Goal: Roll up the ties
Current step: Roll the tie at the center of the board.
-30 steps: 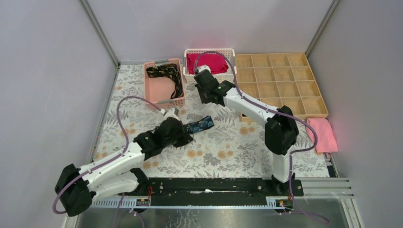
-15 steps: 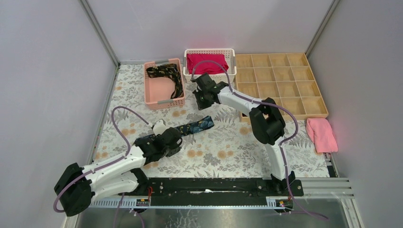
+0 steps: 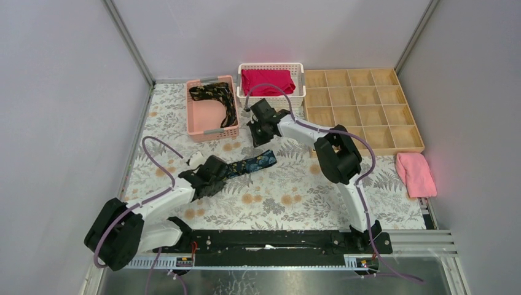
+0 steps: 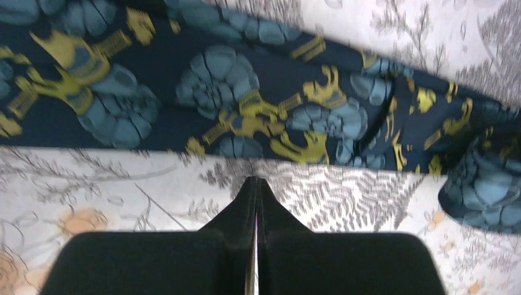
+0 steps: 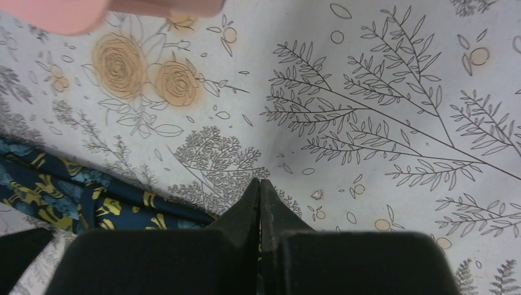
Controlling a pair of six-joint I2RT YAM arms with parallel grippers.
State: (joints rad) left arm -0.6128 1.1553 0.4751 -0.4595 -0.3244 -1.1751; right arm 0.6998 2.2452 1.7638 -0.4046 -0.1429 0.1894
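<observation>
— So, both pairs closed tight, holding nothing?
— Yes: left fingers (image 4: 236,215) just beside the flat tie (image 3: 255,163) on the worktop (image 3: 295,190), right fingers (image 5: 242,212) near its far end; second tie (image 3: 216,97) in the basket (image 3: 212,130).

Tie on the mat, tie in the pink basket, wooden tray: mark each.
tie on the mat (image 3: 257,163), top external view, middle of visible strip
tie in the pink basket (image 3: 212,92), top external view, far stretch
wooden tray (image 3: 386,117), top external view, bare compartment
</observation>
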